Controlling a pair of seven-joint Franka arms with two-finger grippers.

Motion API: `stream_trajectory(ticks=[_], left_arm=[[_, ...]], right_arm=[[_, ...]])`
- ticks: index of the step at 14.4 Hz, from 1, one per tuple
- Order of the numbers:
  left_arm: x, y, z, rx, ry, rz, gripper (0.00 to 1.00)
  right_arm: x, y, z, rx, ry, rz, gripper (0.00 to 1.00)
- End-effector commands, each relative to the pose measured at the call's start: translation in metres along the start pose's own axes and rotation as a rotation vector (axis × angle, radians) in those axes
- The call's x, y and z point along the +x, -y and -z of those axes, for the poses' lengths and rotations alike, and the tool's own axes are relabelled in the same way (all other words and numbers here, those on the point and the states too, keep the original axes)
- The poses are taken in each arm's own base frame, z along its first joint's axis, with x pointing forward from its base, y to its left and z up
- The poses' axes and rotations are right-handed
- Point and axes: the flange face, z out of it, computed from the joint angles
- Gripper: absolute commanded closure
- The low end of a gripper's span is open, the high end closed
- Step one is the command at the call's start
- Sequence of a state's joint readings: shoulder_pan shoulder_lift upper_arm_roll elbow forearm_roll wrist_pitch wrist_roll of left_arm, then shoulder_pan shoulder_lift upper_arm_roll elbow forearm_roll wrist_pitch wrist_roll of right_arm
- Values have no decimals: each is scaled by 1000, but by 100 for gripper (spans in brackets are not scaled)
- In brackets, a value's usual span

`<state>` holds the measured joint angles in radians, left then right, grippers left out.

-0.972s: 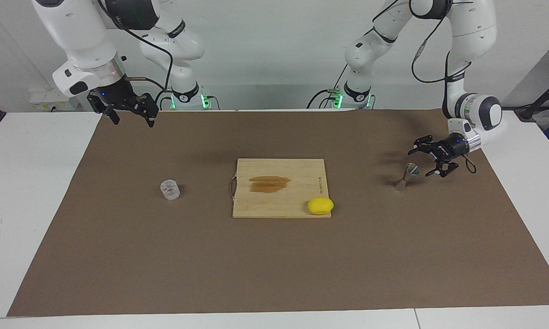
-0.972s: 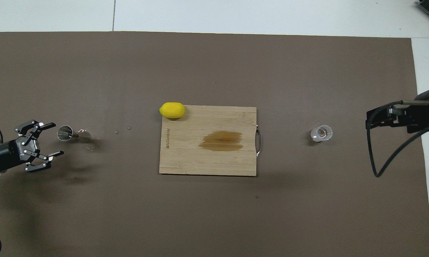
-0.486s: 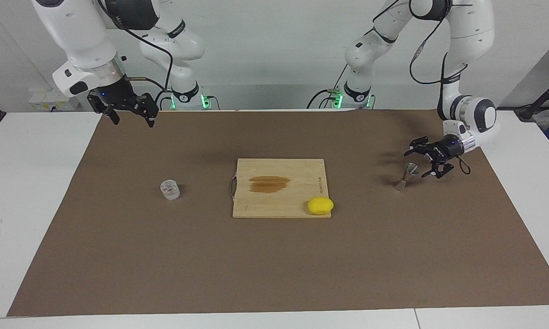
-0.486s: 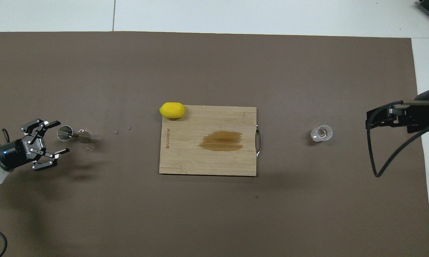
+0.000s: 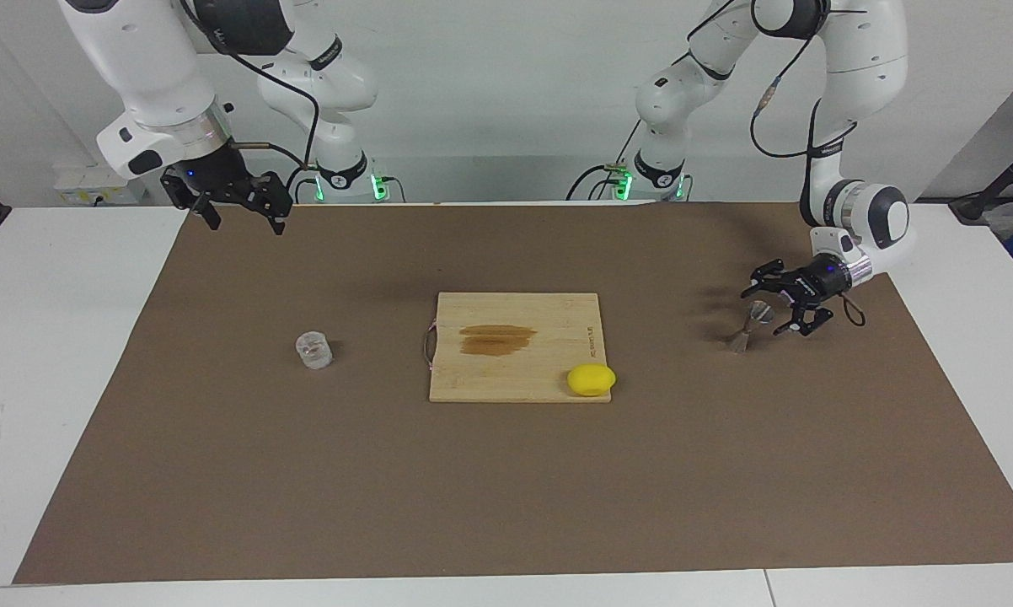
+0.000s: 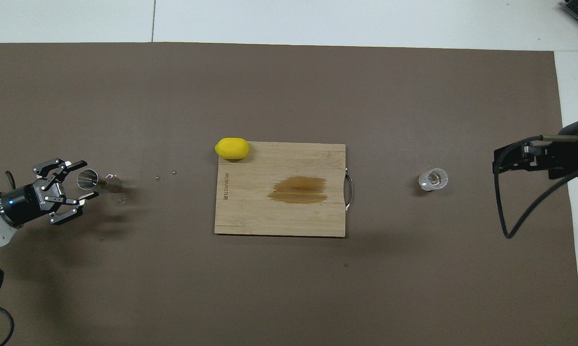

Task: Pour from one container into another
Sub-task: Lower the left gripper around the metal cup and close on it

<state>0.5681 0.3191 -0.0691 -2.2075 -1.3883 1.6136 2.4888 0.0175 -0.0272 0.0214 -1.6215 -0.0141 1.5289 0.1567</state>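
The metal jigger (image 5: 748, 325) (image 6: 88, 179) stands on the brown mat toward the left arm's end. My left gripper (image 5: 763, 311) (image 6: 89, 179) is low, level with the jigger's upper cone. One finger is on each side of the cone, still slightly apart from it. The clear glass cup (image 5: 313, 350) (image 6: 433, 179) stands alone on the mat toward the right arm's end. My right gripper (image 5: 245, 221) waits open, raised over the mat's edge by the right arm's base, holding nothing.
A wooden cutting board (image 5: 490, 375) (image 6: 279, 218) with a brown stain lies mid-table between cup and jigger. A yellow lemon (image 5: 591, 379) (image 6: 232, 148) sits at its corner. Small glinting specks (image 6: 159, 178) dot the mat between jigger and board.
My left gripper has slid in toward the jigger, so its fingers now straddle the upper cone, and they have narrowed. The right arm, cup and jigger have not moved.
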Motion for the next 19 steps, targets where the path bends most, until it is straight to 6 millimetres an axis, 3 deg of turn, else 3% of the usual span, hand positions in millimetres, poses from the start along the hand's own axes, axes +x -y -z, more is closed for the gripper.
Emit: stream_trajectory(ticks=[1, 4, 8, 12, 13, 19], left_arm=[[-3, -1, 1, 40, -11, -14, 37], [2, 5, 3, 56, -21, -23, 53], [13, 16, -5, 29, -45, -52, 58], [15, 14, -16, 4, -54, -55, 64], [18, 12, -24, -20, -70, -58, 69], [52, -7, -107, -169, -130, -94, 69]], right_arm=[[-2, -3, 3, -7, -2, 13, 0], [-2, -3, 3, -7, -2, 13, 0], [-2, -3, 3, -7, -2, 15, 0], [-2, -3, 3, -7, -2, 15, 0], [-2, -3, 3, -7, -2, 15, 0], [-2, -3, 3, -6, -2, 13, 0]])
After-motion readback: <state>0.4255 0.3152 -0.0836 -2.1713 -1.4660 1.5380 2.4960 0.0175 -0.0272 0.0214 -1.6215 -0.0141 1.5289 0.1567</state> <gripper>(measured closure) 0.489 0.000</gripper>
